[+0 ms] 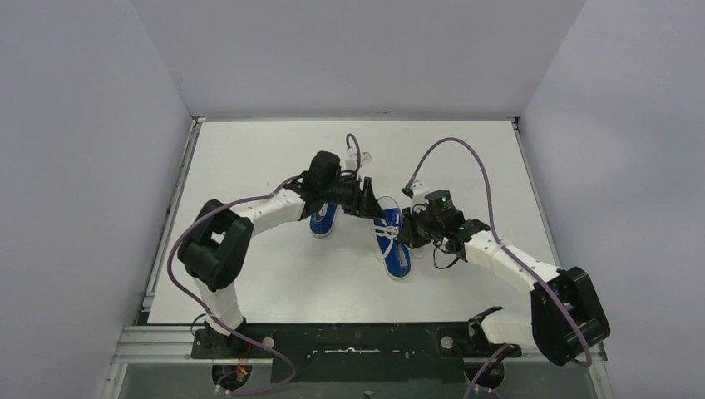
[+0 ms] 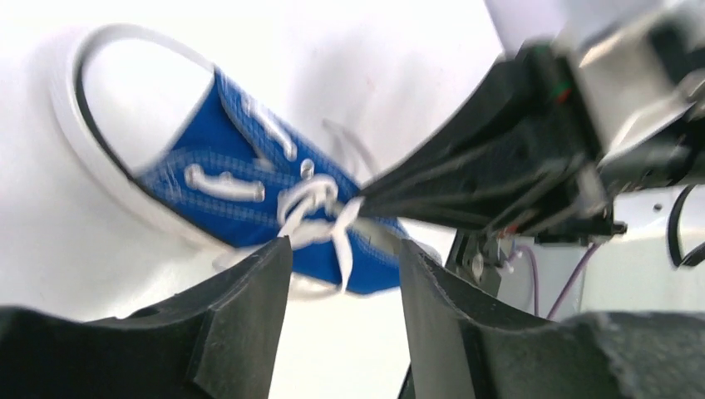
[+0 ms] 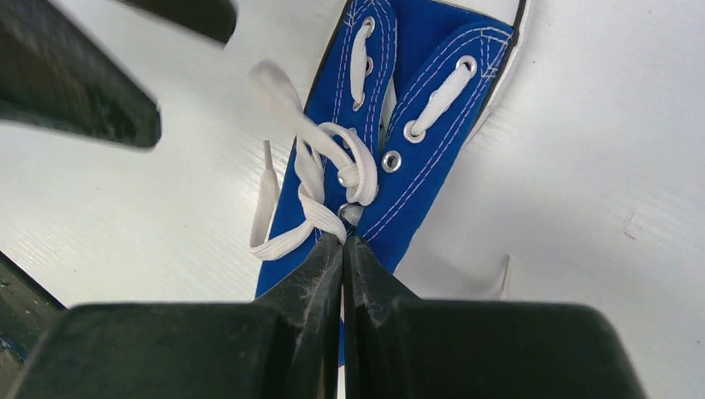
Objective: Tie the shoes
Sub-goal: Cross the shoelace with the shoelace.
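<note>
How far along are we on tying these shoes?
Done: the shoe between the grippers has a crossing and one loop, but no finished bow. In hand: the right gripper is shut on the lace at that knot; the left gripper is open beside it. Left: finishing this bow, then the other shoe, whose laces the left arm hides.

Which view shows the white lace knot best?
The right wrist view: the lace knot is sharp and close, its lace pinched by the right gripper. The left wrist view shows it blurred; the top view, only a tiny white patch.
</note>
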`<control>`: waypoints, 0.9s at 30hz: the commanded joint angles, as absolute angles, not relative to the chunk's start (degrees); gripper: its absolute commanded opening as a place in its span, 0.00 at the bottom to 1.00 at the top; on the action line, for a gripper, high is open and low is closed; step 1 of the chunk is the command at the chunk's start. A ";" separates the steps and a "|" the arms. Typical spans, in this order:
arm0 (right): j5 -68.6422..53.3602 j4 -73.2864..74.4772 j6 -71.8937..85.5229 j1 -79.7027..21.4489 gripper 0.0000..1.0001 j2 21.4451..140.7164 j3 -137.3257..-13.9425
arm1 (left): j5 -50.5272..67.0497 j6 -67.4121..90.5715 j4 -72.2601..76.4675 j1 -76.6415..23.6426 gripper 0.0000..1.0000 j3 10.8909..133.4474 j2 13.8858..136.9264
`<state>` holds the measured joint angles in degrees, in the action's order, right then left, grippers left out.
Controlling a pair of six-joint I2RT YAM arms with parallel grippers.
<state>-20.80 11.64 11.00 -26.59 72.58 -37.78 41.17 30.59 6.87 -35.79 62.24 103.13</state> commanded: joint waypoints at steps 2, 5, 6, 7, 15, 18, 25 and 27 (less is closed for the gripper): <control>-20.07 9.80 11.60 -26.10 0.00 70.38 -37.46 | 41.18 26.02 1.00 -36.36 0.49 72.46 108.78; -20.09 9.23 11.83 -26.06 0.00 70.79 -37.44 | 41.83 25.64 0.31 -37.09 0.49 75.65 112.09; -20.09 9.03 11.93 -26.10 0.00 70.90 -37.44 | 41.99 25.36 0.12 -37.43 0.49 76.77 113.43; -20.05 8.78 12.03 -26.10 0.00 71.07 -37.52 | 42.01 24.90 -1.97 -37.77 0.49 77.63 114.21; -19.86 8.09 12.53 -26.10 0.00 70.86 -37.88 | 42.93 21.50 -5.32 -38.85 0.48 80.07 117.66; -19.55 8.21 12.48 -26.09 0.00 70.85 -37.79 | 46.77 22.79 -4.29 -38.85 0.46 80.03 118.79; -17.20 6.38 14.77 -26.02 0.00 70.45 -37.71 | 54.46 35.76 15.92 -38.22 0.27 73.49 117.57; -16.75 6.07 15.39 -26.10 0.00 70.76 -37.99 | 55.13 38.57 20.39 -37.87 0.23 71.81 117.41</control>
